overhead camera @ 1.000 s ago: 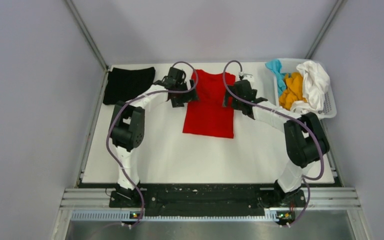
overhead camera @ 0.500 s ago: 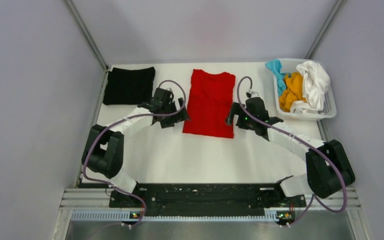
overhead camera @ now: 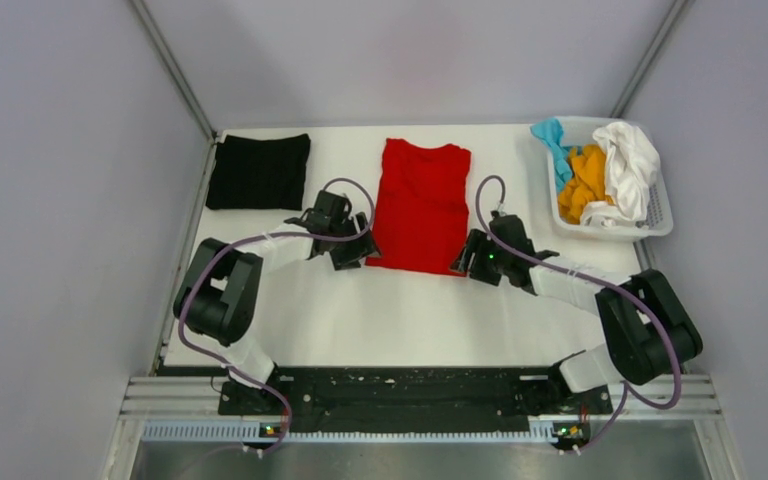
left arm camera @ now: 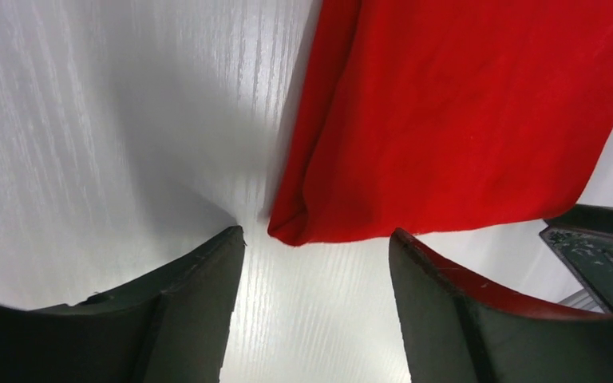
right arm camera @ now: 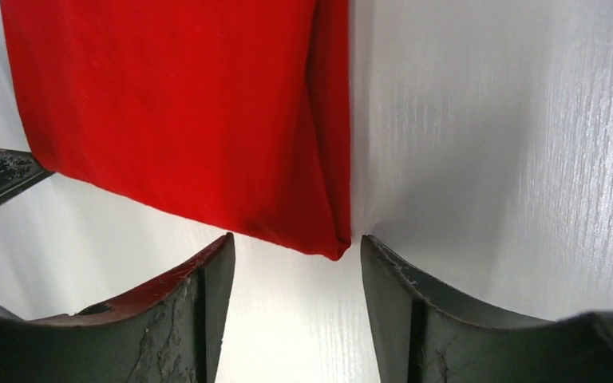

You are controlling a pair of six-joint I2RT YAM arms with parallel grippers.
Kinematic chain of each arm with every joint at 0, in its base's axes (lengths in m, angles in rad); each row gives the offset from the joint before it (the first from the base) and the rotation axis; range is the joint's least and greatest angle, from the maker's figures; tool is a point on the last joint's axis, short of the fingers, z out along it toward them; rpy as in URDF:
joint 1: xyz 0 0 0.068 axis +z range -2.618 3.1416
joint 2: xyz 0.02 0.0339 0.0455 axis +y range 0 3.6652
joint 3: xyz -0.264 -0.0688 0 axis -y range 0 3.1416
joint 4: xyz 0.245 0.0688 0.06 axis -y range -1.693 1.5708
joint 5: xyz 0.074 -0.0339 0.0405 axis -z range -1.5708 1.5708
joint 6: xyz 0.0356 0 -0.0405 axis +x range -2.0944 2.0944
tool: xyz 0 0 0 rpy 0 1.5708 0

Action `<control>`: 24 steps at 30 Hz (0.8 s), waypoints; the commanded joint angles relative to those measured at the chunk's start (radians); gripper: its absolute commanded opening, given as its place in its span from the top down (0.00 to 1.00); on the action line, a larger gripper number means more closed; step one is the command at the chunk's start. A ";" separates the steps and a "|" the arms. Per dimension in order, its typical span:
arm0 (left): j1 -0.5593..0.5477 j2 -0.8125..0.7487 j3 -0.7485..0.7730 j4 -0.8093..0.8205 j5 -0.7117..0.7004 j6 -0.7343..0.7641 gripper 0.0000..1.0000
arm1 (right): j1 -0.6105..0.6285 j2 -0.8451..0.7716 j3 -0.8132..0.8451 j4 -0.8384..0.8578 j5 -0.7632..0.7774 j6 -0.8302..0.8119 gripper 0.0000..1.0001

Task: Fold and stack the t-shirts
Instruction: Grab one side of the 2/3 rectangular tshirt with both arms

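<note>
The left hand (overhead camera: 348, 248) is spread open and holds nothing. The near left corner of the red shirt (overhead camera: 422, 205) lies on the table (overhead camera: 400, 310) right at the gap between its fingers (left arm camera: 199, 279). The right hand (overhead camera: 472, 258) is also wide open and empty, and the near right corner lies at its gap. The shirt lies flat with its sides folded in, making a long narrow shape. A folded black shirt (overhead camera: 258, 170) lies at the far left.

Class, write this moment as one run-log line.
left gripper: open, at red t-shirt near-left corner | right gripper: open, at near-right corner | black t-shirt: folded, far left
</note>
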 commanded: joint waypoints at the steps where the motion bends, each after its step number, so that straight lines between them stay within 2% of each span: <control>1: -0.007 0.054 0.007 0.040 0.019 -0.015 0.32 | -0.004 0.025 -0.016 0.048 0.007 0.031 0.46; 3: -0.010 0.062 0.003 0.043 0.016 -0.017 0.35 | -0.004 0.025 -0.027 0.047 0.003 0.031 0.50; 8: -0.012 0.082 0.007 0.030 -0.023 -0.019 0.41 | -0.003 0.028 -0.052 0.043 0.030 0.027 0.52; 13: -0.012 0.132 0.039 0.021 -0.046 -0.019 0.54 | -0.003 0.046 -0.050 0.043 0.028 0.013 0.60; 15: -0.012 0.149 0.053 0.017 -0.046 -0.015 0.64 | -0.004 0.049 -0.052 0.039 0.026 0.008 0.62; 17: -0.012 0.153 0.059 0.009 -0.064 -0.010 0.80 | -0.004 0.045 -0.059 0.034 0.026 0.004 0.63; 18: -0.012 0.151 0.061 0.000 -0.077 -0.009 0.94 | -0.004 0.041 -0.066 0.033 0.027 0.003 0.63; 19: -0.012 0.148 0.061 -0.009 -0.090 -0.007 1.00 | -0.004 0.035 -0.074 0.033 0.029 0.003 0.64; 24: -0.012 0.120 0.025 0.003 -0.098 -0.008 1.00 | -0.003 0.022 -0.103 0.056 0.007 -0.001 0.75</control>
